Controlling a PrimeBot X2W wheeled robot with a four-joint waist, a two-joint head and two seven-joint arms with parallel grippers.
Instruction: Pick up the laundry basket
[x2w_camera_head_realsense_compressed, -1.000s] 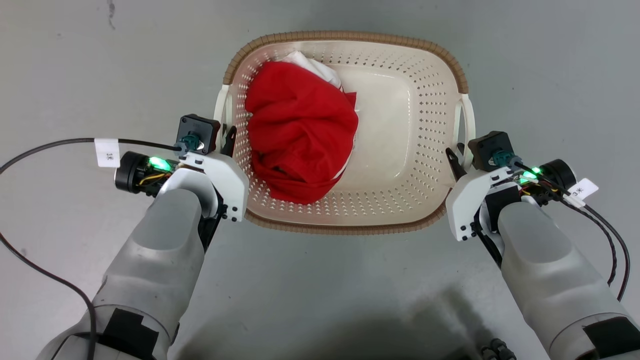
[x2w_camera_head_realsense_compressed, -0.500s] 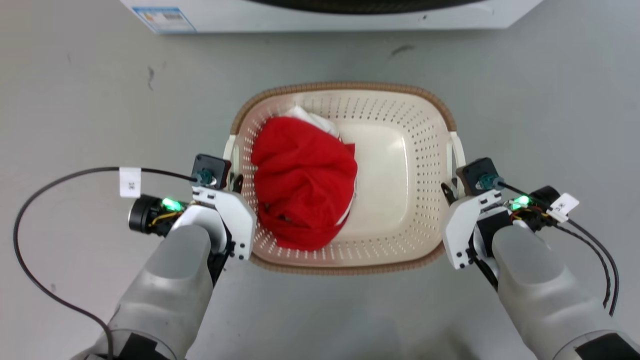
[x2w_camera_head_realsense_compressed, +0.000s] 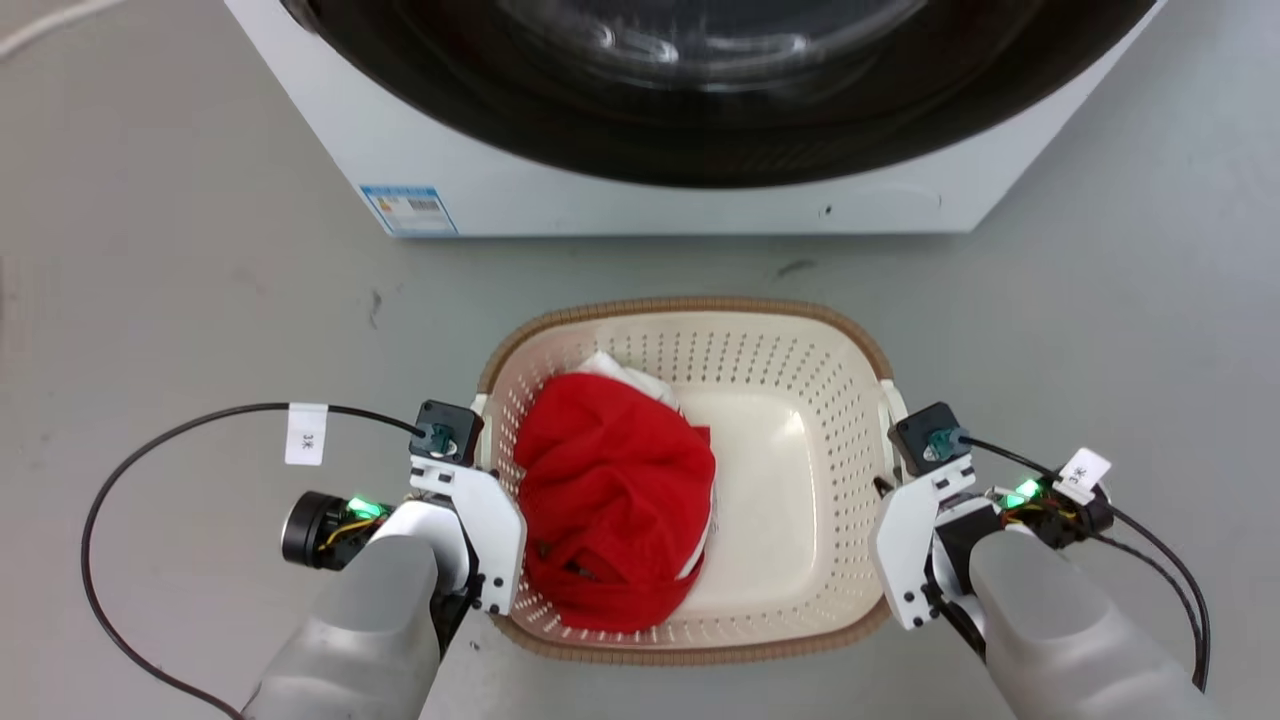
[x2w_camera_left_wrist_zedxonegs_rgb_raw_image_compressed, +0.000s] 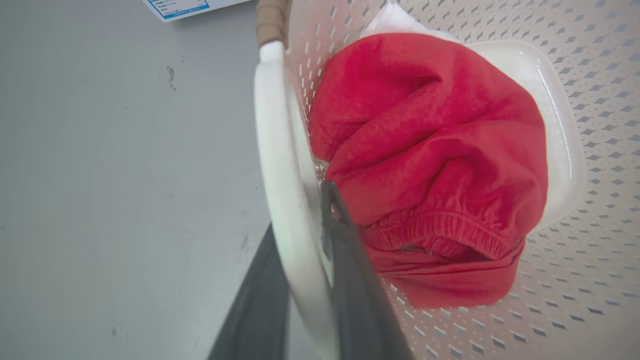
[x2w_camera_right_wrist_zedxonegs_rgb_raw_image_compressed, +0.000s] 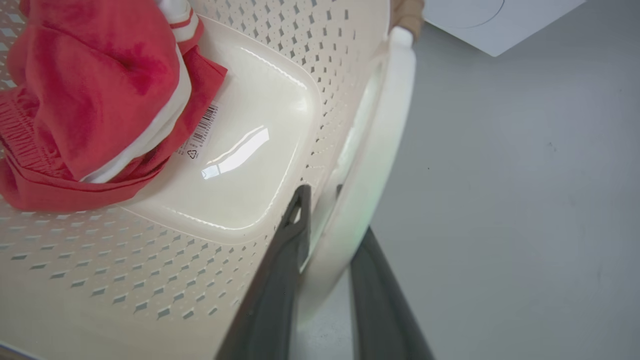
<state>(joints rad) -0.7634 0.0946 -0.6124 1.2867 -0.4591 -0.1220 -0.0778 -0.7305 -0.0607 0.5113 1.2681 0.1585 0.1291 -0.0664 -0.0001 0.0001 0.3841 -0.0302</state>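
We see left pincer (x2w_camera_left_wrist_zedxonegs_rgb_raw_image_compressed: 300, 220) clamped, fingers either side of left loop handle (x2w_camera_left_wrist_zedxonegs_rgb_raw_image_compressed: 277, 140). Between arms, laundry basket (x2w_camera_head_realsense_compressed: 690, 305) above grey floor (x2w_camera_head_realsense_compressed: 150, 300); it is lifted. In basket's left half, red garment (x2w_camera_head_realsense_compressed: 610, 500) heaped over white cloth (x2w_camera_head_realsense_compressed: 625, 372). Then right pincer (x2w_camera_right_wrist_zedxonegs_rgb_raw_image_compressed: 322, 200), closed on right loop handle (x2w_camera_right_wrist_zedxonegs_rgb_raw_image_compressed: 387, 110). Close beyond far rim, white washing machine (x2w_camera_head_realsense_compressed: 480, 180).

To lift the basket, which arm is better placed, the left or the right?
Neither alone: the left gripper pinches the left handle and the right gripper the right handle of the laundry basket, so both lift together.
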